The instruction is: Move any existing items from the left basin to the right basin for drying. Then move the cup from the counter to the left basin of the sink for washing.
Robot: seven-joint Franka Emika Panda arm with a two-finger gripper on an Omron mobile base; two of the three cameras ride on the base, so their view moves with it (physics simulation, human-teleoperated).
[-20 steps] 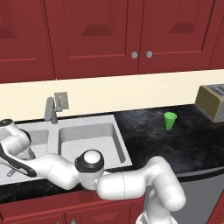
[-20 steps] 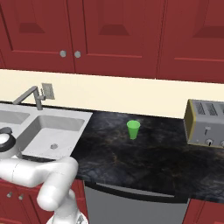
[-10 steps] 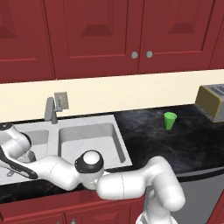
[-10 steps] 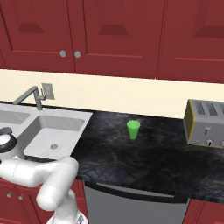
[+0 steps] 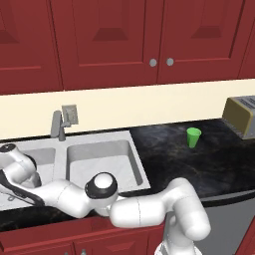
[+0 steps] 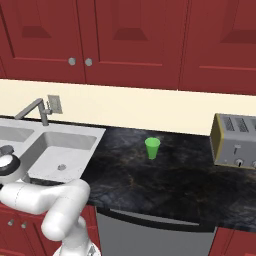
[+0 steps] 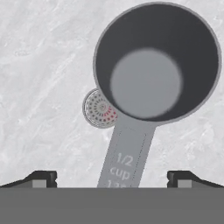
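1. The tool is being held wide open in the hand view, its two dark fingertips standing well apart at the bottom edge, with nothing clamped between them.
2. The measuring pot is being seen from above, lying on the pale marbled floor of the left basin; its dark bowl is facing up.
3. The pot's long handle, marked "1/2 cup", is being seen running down between the two fingertips, touching neither.
4. The round drain is being partly covered by the bowl's rim and the root of the handle.
5. In the left base view, the arm is being reached low across the front of the sink, with the hand over the left basin at the left edge.
6. The right basin is being shown with nothing in it.
7. The green cup is being seen upright on the black surface, well to the right of the sink and near a toaster.
8. The tap is being seen behind the sink.
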